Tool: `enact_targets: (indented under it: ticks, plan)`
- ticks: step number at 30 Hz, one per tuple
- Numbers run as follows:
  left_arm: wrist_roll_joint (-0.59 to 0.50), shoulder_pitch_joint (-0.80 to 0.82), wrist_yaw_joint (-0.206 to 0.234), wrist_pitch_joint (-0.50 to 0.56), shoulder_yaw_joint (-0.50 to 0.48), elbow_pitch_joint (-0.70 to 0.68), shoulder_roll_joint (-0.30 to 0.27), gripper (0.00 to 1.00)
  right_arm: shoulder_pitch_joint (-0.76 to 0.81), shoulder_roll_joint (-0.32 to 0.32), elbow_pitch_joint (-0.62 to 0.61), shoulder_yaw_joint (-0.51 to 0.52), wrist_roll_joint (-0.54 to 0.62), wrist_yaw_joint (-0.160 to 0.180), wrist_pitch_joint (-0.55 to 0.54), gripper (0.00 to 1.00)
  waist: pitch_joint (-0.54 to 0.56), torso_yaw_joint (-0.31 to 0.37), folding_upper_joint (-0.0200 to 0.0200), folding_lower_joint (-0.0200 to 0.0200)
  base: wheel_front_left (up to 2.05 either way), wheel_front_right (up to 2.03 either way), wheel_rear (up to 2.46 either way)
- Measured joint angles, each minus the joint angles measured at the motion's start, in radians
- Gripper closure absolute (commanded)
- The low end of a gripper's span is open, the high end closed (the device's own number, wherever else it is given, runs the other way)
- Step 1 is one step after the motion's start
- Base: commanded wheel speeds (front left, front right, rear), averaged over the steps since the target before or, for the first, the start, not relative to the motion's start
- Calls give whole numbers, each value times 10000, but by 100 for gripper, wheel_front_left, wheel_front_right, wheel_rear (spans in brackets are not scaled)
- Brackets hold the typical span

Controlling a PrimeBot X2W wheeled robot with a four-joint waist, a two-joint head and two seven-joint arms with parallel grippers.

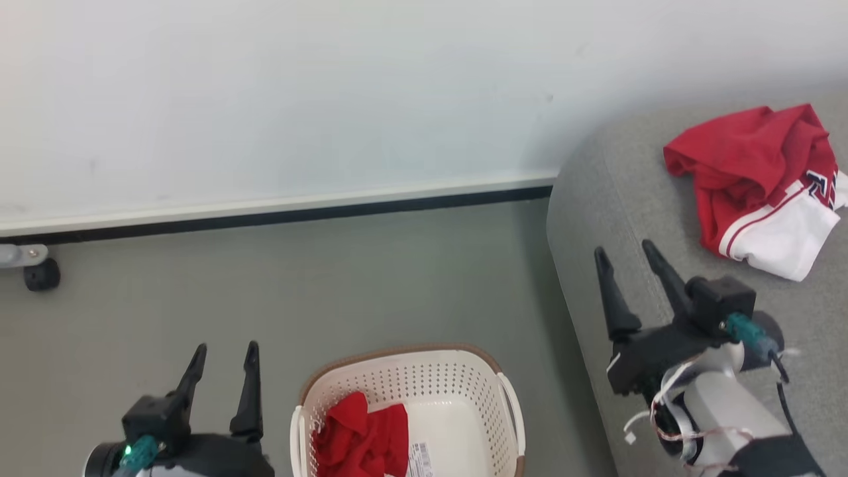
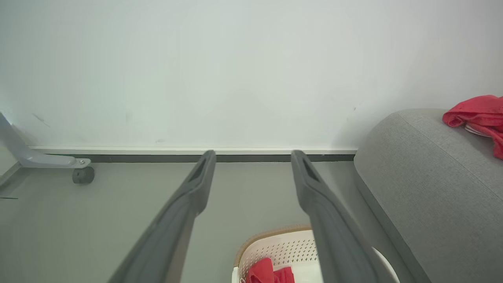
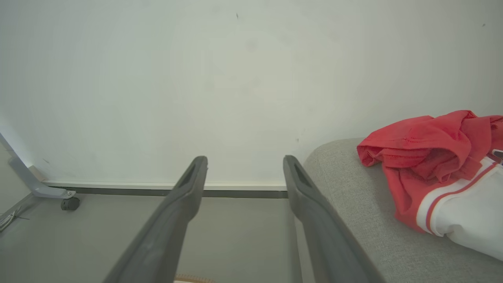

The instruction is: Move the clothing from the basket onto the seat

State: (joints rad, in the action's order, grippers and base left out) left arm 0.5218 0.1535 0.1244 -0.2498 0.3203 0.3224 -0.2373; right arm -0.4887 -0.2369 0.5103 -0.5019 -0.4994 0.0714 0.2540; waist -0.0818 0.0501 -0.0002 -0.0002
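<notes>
Your left gripper (image 1: 227, 346) sits at the lower left of the head view, its two dark fingers spread apart with nothing between them, hovering over the grey floor (image 1: 331, 278) just left of the basket (image 1: 411, 374). Your right gripper (image 1: 623, 247) is at the right, raised over the rounded edge of the sofa (image 1: 616, 199), its fingers also spread wide and empty. One piece of the clothing, a crumpled red garment (image 1: 361, 437), lies inside the cream perforated basket against its left wall, beside a barcode sticker (image 1: 419, 460) on the basket's bottom. The other piece, a red-and-white garment (image 1: 755, 179), lies bunched on the grey sofa cushion, beyond and to the right of your right gripper, near it but apart from its fingers. In the right wrist view this garment shows red folds above a white panel edged with a red stripe. A pale wall (image 1: 331, 99) with a dark baseboard (image 1: 298, 215) runs behind everything, and a small black caster wheel (image 1: 41, 275) stands on the floor at the far left.
</notes>
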Motion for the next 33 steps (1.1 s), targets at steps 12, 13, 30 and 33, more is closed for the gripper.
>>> enact_targets:
  ticks: [12, 13, 30, 33]
  plan:
    - [-863, -1652, 0, 0, -1133, -1287, 343, 0, 2360, -54, -1904, 531, 265, 355, 0, 0, 643, -287, 1, 1, 0, 0, 0]
    - [-897, -1786, 0, 0, -1250, -1386, 370, 0, 2503, -50, -2019, 570, 270, 357, -2, 0, 675, -298, 1, 1, 0, 0, 0]
    - [-1482, -3208, 0, 0, -2090, -2266, 815, 0, 4265, 2, -3338, 1047, 761, 518, -2, 0, 1165, -359, 2, 1, 0, 0, 0]
    - [-1547, -3211, 0, 0, -2113, -2341, 838, 0, 4282, 4, -3438, 1108, 796, 518, -2, 0, 1163, -375, 2, 2, 0, 0, 0]
